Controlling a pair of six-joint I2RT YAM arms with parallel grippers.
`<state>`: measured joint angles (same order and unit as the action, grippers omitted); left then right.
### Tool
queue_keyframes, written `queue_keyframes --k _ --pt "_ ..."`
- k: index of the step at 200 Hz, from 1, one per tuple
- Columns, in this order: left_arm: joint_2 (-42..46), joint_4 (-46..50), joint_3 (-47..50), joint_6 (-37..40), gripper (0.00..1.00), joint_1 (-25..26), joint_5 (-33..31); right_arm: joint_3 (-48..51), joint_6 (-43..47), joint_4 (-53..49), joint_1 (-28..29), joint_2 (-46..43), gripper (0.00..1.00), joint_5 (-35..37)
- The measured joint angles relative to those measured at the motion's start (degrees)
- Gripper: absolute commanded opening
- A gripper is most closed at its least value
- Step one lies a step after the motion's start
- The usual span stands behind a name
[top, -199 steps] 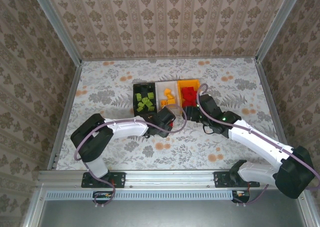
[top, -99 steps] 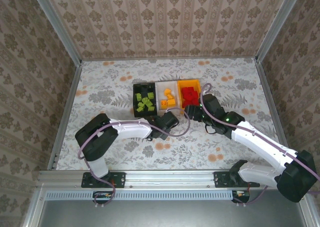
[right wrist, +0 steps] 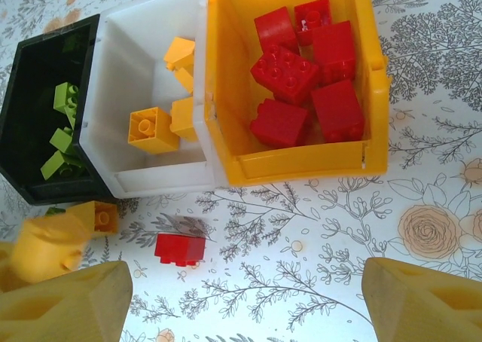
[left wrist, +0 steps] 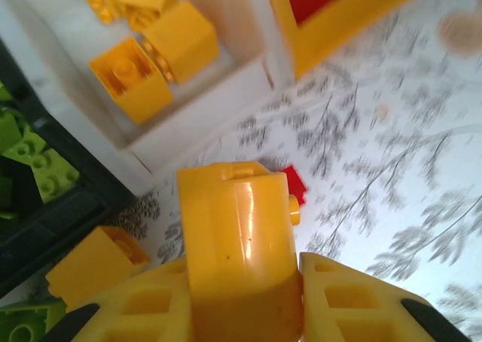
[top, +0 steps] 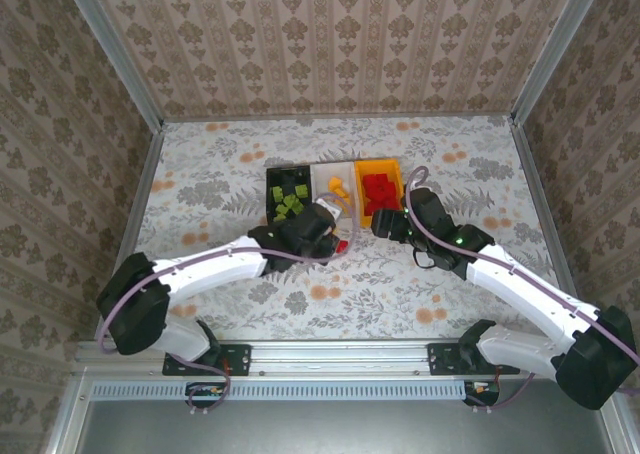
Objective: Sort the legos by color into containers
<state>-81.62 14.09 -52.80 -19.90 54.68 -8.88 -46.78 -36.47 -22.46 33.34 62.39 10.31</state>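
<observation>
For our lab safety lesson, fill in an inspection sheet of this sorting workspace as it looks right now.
Surface: floral-print table, no spills seen.
Job's things: black bin holds green bricks, white bin orange-yellow bricks, orange bin red bricks; loose red brick and loose orange-yellow brick lie on the table.
Clutter: nothing seen.
Grippers: right gripper open, empty; left gripper near the loose bricks, holding an orange-yellow brick.
Cables: purple cables loop along both arms.
Surroundings: wallpapered walls, metal frame.
</observation>
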Motion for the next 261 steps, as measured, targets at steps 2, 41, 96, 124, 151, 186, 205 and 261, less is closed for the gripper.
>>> queue_keyframes --k 2,41,96,124,151,186,205,261 --pt "0.1 -0.2 -0.1 -0.2 0.26 -0.5 0.4 0.0 0.0 0.0 0.0 0.0 0.81 0.0" --pt "-6.2 0.5 -9.8 -1.9 0.26 -7.0 4.9 0.9 0.0 0.0 -0.5 -0.1 0.81 0.0" --pt "-20.5 2.3 -23.2 -3.0 0.43 -12.0 7.2 2.3 -0.2 0.2 -0.9 0.3 0.83 -0.1" --pt "-23.4 4.6 -26.3 -3.3 0.52 -12.5 7.5 3.0 -0.2 0.9 -0.9 2.0 0.84 -0.9" --pt "-23.5 5.5 -28.0 -3.6 0.61 -12.5 7.7 3.5 -0.2 2.0 -0.2 3.9 0.86 -1.7" --pt "-17.5 5.7 -25.7 -4.7 0.89 -12.5 7.8 3.5 -0.7 4.6 3.7 8.2 0.88 -1.8" --pt "-9.1 4.8 -20.9 -6.0 0.99 -12.0 7.4 3.2 -0.9 6.1 6.3 11.9 0.87 -1.8" --pt "17.3 2.2 -0.3 -8.9 1.0 -7.4 1.0 -4.0 -0.7 8.9 10.9 26.3 0.82 -1.8"
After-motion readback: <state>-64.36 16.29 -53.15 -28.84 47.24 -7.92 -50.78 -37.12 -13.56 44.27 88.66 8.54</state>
